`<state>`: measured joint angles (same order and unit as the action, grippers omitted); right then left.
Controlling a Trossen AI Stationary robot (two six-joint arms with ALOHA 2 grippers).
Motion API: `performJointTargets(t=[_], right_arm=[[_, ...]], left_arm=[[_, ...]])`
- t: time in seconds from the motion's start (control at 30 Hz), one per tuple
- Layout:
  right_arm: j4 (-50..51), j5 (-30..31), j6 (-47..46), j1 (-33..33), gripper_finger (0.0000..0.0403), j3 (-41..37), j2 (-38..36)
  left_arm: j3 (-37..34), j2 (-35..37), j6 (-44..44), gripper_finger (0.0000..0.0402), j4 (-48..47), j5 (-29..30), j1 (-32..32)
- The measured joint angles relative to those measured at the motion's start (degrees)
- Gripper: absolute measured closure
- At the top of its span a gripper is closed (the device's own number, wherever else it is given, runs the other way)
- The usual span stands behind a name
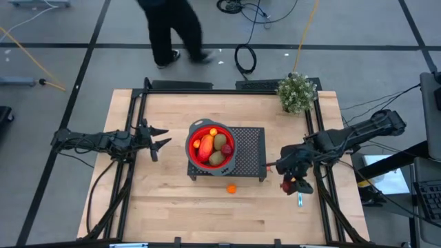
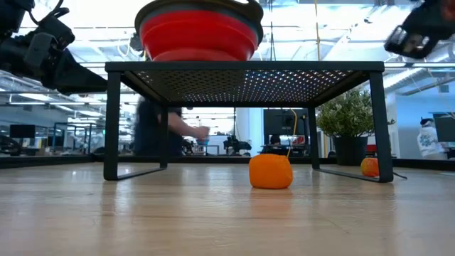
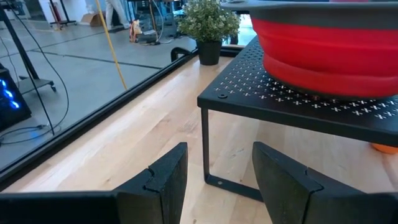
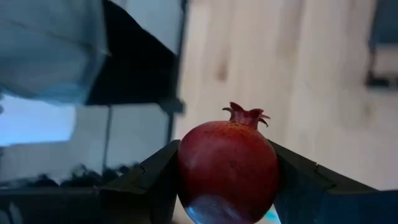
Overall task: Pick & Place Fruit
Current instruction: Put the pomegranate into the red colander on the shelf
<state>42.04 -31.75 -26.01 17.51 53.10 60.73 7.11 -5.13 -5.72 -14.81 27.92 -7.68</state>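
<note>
right pincer (image 4: 227, 186) clenched on toy pomegranate (image 4: 227, 171), above worktop (image 1: 165, 200) right of rack | left pincer (image 3: 217, 180) released, idle | pomegranate: light, rigid, smooth, may slip; hold across belly

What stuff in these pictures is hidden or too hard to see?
- Fruit in the red bowl: in the low view the bowl's wall hides all of it.
- Right pincer in the high view: its dark red fruit is partly covered by the arm.
- Small orange ball in the left wrist view: cut off by the black rack and the picture's edge.
- Person in the high view: cut off by the top edge.
</note>
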Motion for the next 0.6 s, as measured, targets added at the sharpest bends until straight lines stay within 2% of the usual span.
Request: performJointTargets(t=[0.33,0.6], right_arm=[[-21.4,0.1,-3.5,0.0,0.0204,0.0,-2.2],[-33.7,0.6,-2.6,0.0,0.0204,0.0,-2.2]], left_arm=[[0.0,-0.1,-0.3,0.0222,-0.2,0.0,0.0],[0.0,-0.1,-0.1,0.0222,-0.2,0.0,0.0]])
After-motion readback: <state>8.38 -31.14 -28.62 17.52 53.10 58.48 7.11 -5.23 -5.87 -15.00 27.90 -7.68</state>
